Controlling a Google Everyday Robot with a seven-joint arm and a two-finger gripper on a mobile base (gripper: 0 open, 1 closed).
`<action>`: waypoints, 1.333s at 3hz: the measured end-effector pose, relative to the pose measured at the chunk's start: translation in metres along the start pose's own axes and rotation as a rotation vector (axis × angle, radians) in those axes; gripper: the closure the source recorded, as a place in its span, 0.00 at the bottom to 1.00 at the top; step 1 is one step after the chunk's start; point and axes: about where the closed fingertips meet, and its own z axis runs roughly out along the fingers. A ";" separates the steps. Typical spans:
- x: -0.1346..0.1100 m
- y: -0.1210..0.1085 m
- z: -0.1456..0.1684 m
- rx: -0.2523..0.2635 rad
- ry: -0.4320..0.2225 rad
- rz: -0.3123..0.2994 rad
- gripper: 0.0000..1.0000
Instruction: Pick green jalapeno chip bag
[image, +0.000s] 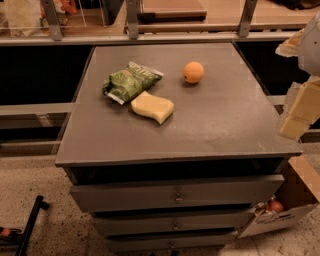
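The green jalapeno chip bag (130, 81) lies flat on the grey cabinet top (215, 125), towards the back left. It is crinkled green foil with white sealed ends. Its near end touches or almost touches a pale yellow wavy sponge (152, 106). An orange round fruit (193, 72) sits to the right of the bag, apart from it. My gripper (298, 112) is at the right edge of the view, beyond the cabinet's right edge and far from the bag, holding nothing that I can see.
The cabinet has three drawers (175, 197) in its front. A metal railing (150, 35) runs behind it. A cardboard box (280, 210) with items stands on the floor at the lower right. A black stand leg (30, 225) is at the lower left.
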 end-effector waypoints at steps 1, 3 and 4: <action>-0.001 0.000 -0.001 0.005 -0.002 -0.005 0.00; -0.097 -0.033 0.032 -0.049 -0.044 -0.134 0.00; -0.185 -0.049 0.048 0.003 -0.035 -0.215 0.00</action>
